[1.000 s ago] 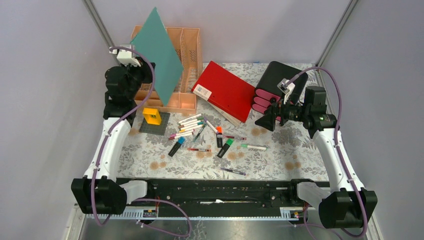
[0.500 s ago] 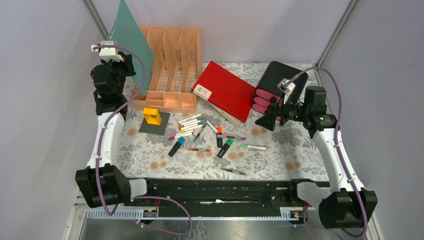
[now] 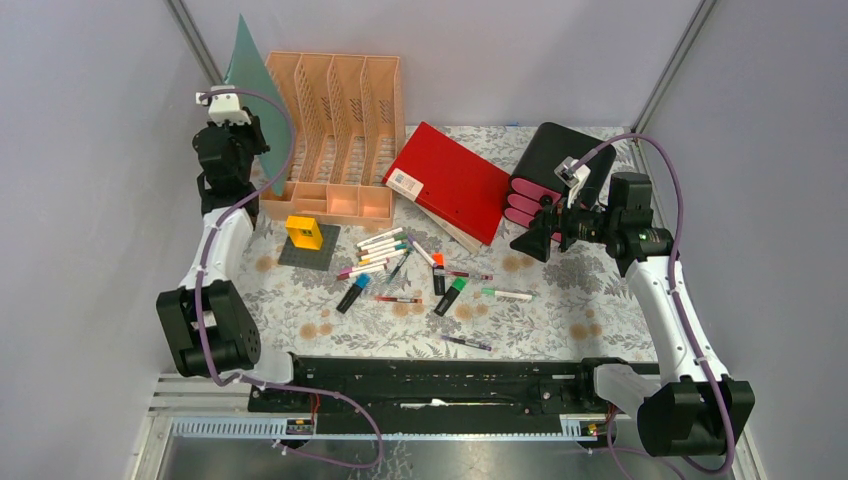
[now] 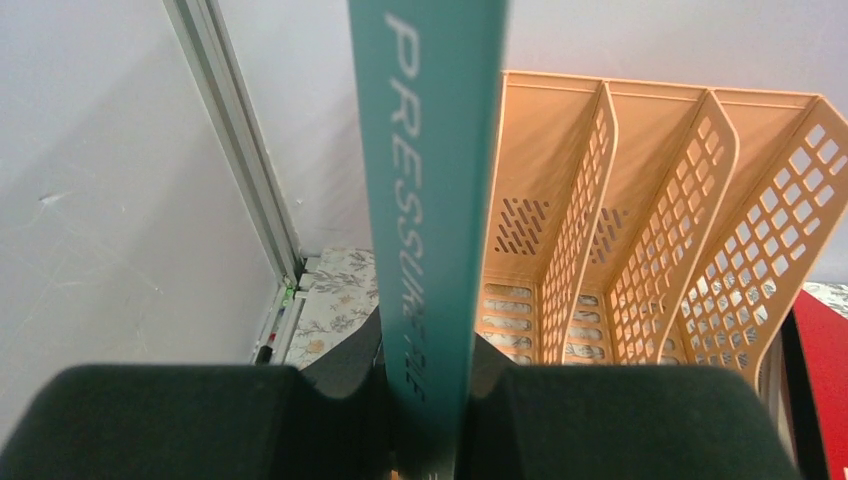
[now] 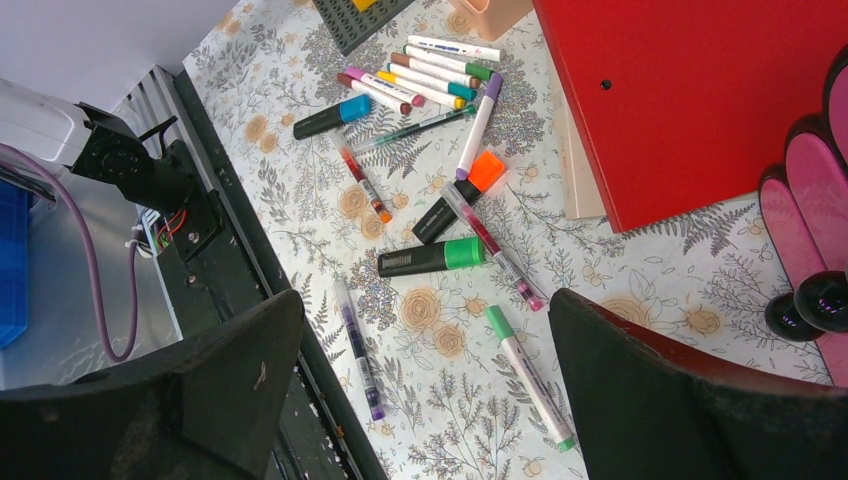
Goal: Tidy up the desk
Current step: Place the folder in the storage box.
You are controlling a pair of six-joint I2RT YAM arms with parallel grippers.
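The desk, in a fern-and-flower cloth, carries a scatter of pens and markers at its middle. My left gripper is raised at the back left, shut on the near upright edge of a thin teal folder. The folder stands upright and edge-on at the leftmost slot of the peach file rack. From the left wrist, the folder rises between my closed left gripper, with the rack's slots to its right. My right gripper hovers open over the desk's right side, nothing between the fingers.
A red binder lies on a beige book right of the rack. A black-and-pink drawer box sits behind my right gripper. A yellow block stands on a grey baseplate. Grey walls close in on both sides.
My left arm has swung the teal folder from in front of the file rack to its left side and turned it edge-on. The right arm has not moved.
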